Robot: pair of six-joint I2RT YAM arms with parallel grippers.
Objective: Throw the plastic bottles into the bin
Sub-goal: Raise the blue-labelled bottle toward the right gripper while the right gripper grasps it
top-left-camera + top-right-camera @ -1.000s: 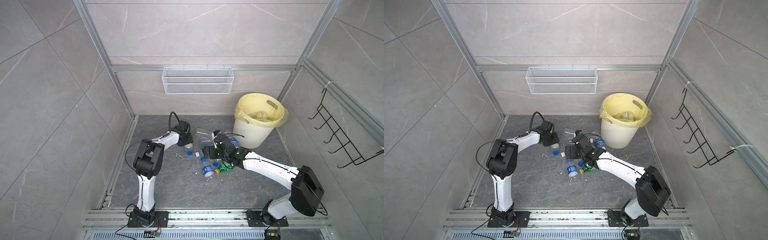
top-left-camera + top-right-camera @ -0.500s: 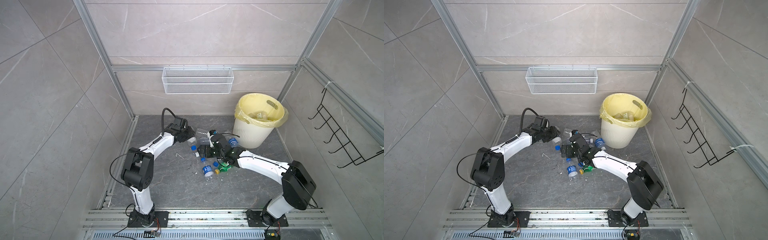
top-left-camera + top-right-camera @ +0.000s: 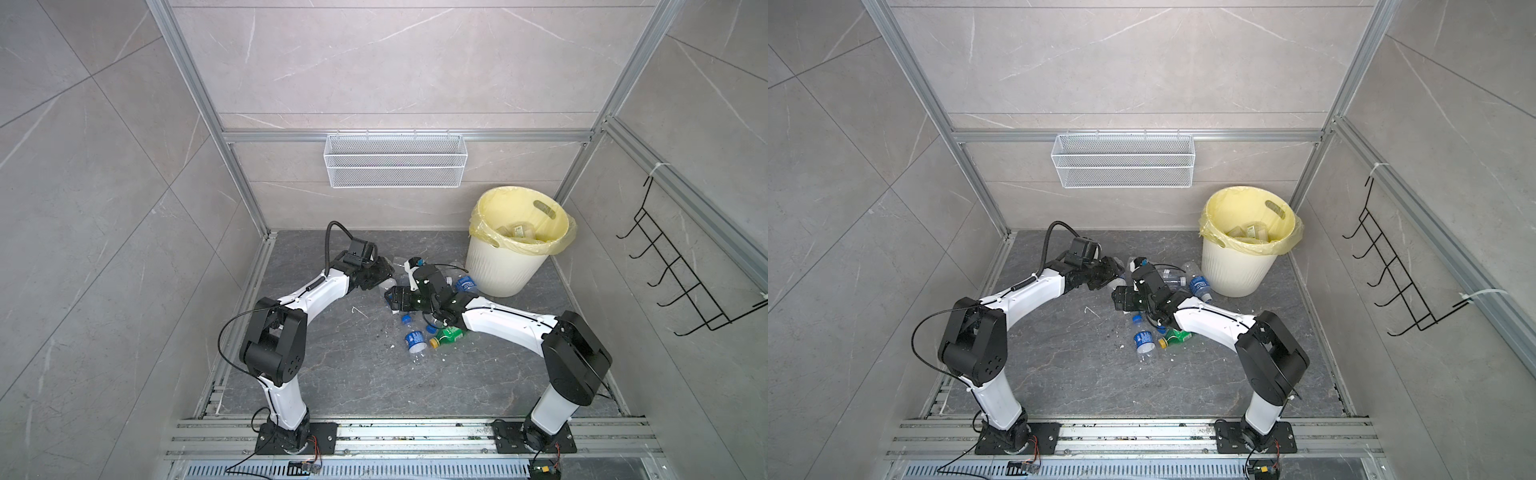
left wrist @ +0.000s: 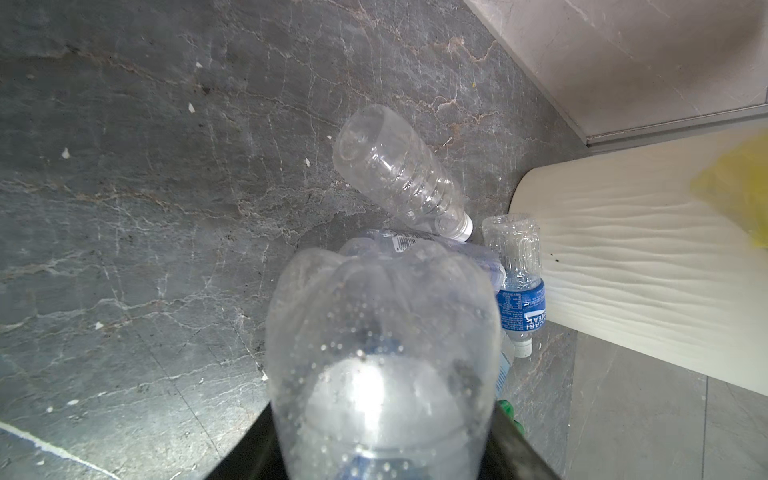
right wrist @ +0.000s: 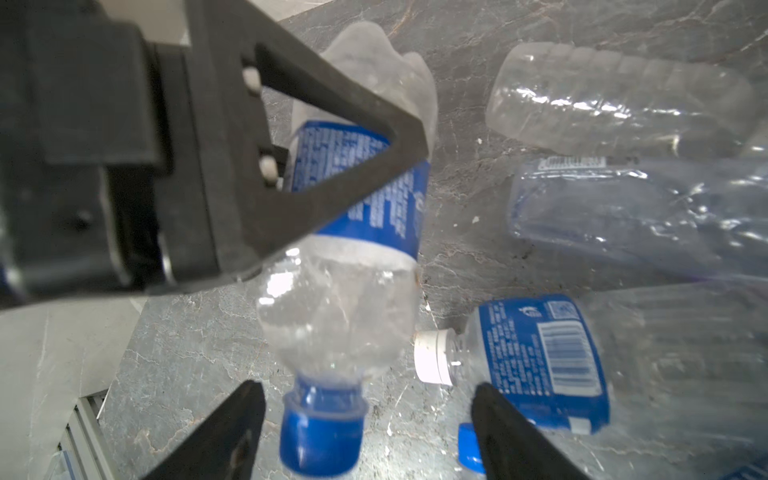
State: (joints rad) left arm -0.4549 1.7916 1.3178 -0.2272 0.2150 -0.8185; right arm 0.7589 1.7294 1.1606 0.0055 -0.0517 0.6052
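Starting at the left of both top views, the left arm has raised its gripper since a second ago and still reaches toward the middle of the frame. The left end effector (image 3: 379, 277) is pinching the held bottle (image 5: 357, 199), a clear one with a blue label, across its body. It appears to be lifted off the worktop (image 3: 353, 374). Its blue cap (image 5: 322, 440) points toward the right arm. At centre, the right end effector (image 5: 368, 390) has closed in on that cap, and its jaws have narrowed from their full spread. They are still parted, one on each side of the cap with a gap on both sides, and no contact is visible. Judgement: a hand-over from left to right is beginning, but the bottle has not yet been transferred. Just right of the cap in the right wrist view lies a white-capped bottle (image 5: 540, 361) on its side. More loose bottles are scattered at centre, among them a green bottle (image 3: 449, 334) below the right forearm. At the right of the frame stands the bin (image 3: 505, 270), upright and lined in yellow, with several bottles already inside (image 3: 519, 232). Judgement: the task is partly done. The right arm sits nearer the bin, which would explain the pass.
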